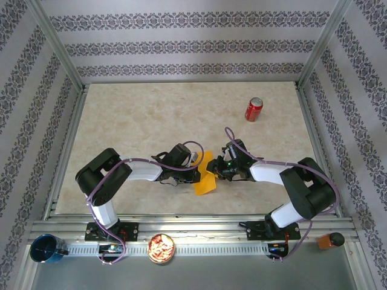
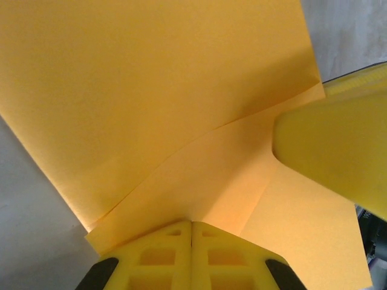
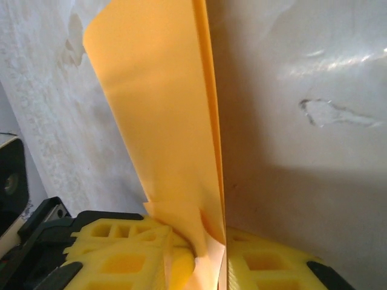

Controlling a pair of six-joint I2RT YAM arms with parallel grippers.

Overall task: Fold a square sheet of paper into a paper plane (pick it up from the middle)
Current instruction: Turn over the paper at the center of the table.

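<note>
The square sheet of paper (image 1: 205, 181) is orange-yellow and folded into a smaller creased shape. It is held up off the table (image 1: 151, 115) between my two grippers near the front middle. My left gripper (image 1: 195, 176) grips it from the left. In the left wrist view the jaws (image 2: 191, 226) are pressed together at the point where the paper's creases (image 2: 151, 90) meet. My right gripper (image 1: 217, 169) takes it from the right. In the right wrist view a narrow folded strip of paper (image 3: 163, 109) runs down between the fingers (image 3: 208, 251), bunched at the bottom.
A red soda can (image 1: 253, 109) stands at the back right of the table. Along the front rail are a blue cup (image 1: 45, 248), a bowl of snacks (image 1: 161, 248) and an orange and black object (image 1: 329, 240). Patterned walls close in three sides.
</note>
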